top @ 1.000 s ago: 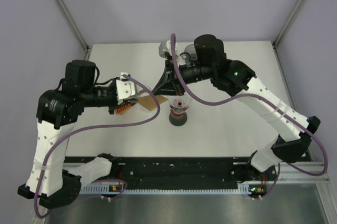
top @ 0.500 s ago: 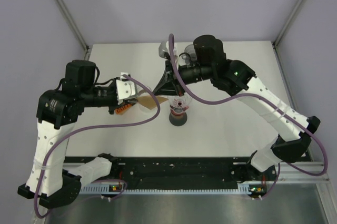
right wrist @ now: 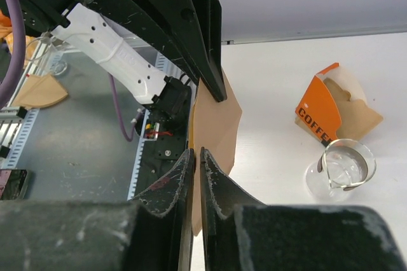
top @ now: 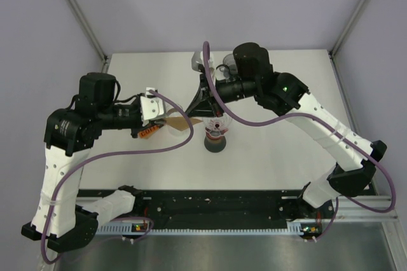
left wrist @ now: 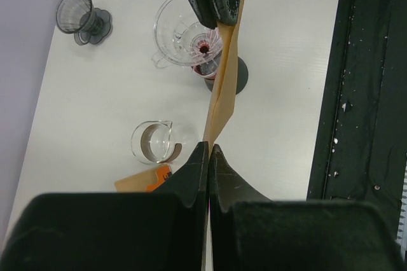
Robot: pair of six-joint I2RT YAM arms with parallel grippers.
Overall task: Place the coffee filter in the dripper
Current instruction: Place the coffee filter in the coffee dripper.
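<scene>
A brown paper coffee filter hangs edge-on in the air between my two grippers, left of and above the dripper. My left gripper is shut on its near corner. My right gripper is shut on the opposite edge of the filter. The clear dripper sits on a dark round stand and looks empty. From above, the filter lies just left of the dripper, with the left gripper and right gripper on either side of it.
An orange coffee filter pack and a small glass cup lie on the table below my left gripper. A second, dark dripper stands at the far edge of the white table. A black rail runs along the near edge.
</scene>
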